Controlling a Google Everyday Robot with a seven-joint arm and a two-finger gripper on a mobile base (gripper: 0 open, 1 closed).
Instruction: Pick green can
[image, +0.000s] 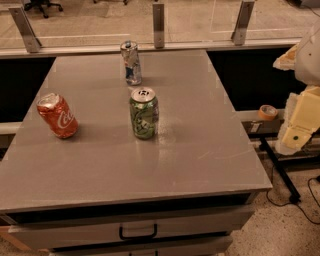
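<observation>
Tabletop (200, 150) smooth, grey, faintly glossy, marked with pale streaks toward the right. Near its middle, green can (144, 114), upright: aluminium cylinder, green skin with pale swirls, silver lid with pull tab facing up, touching nothing but the surface beneath. Behind it, toward the far edge, slimmer silver-and-blue can (131, 63), also upright, print too blurred to read. Off to the left, red cola can (58, 116), leaning, rim looking dented.

Under the front edge, pale drawer front with dark loop handle (137, 232), lower part cut off by the frame.

At the far right, off the table and well apart from the green can, gripper (296, 127): cream, blocky, matte shapes, partly cut off at the edge of view; impossible to tell whether open or closed. Just left of it, on a ledge, small tan tape roll (268, 111). Below, thin dark cable (307, 207) on speckled floor. Beyond the table, glass panel held by metal posts (158, 25).
</observation>
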